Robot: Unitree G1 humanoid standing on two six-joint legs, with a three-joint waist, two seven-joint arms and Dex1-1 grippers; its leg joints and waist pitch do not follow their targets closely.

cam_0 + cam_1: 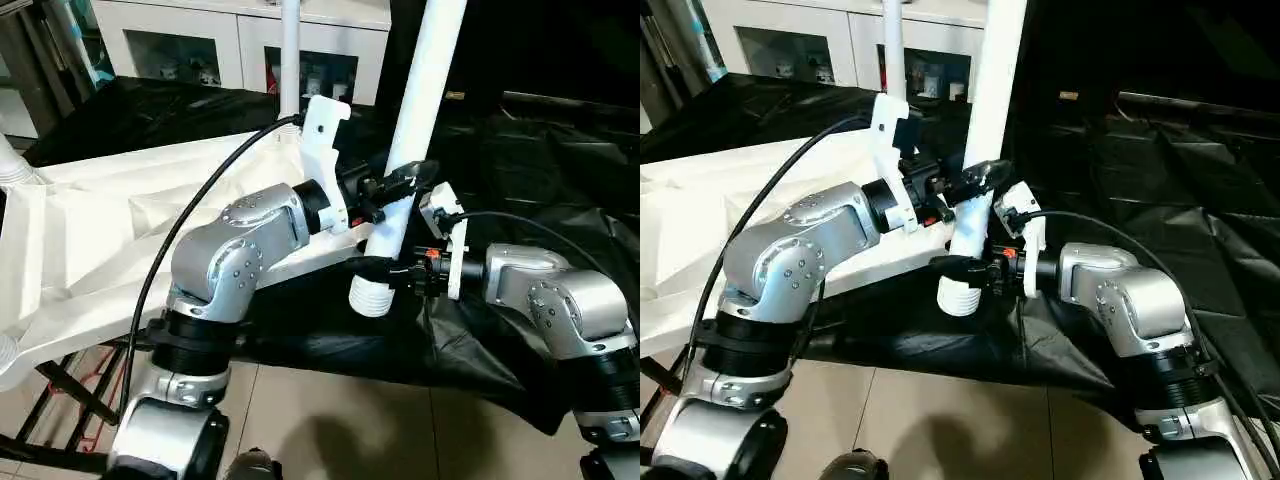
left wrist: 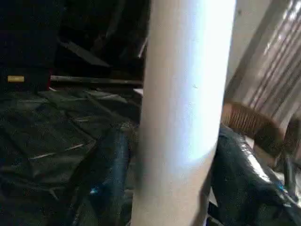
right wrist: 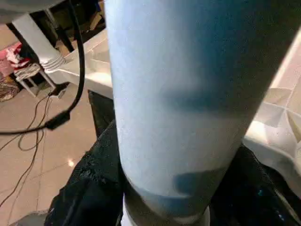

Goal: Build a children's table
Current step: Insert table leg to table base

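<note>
Both jaws are around one leg (image 1: 415,120): my left gripper (image 1: 392,192) is opening higher up, my right gripper (image 1: 392,270) holds it just above the threaded end. I hold it nearly upright, threaded end down and hanging off the front edge of the top (image 1: 90,230), which lies underside up. Another leg (image 1: 290,55) already stands in a far socket.

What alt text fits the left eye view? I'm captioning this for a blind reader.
The right gripper, with the left opening around the leg above it, clasps a white table leg held nearly upright, threaded end down, beside the upturned tabletop.
</note>
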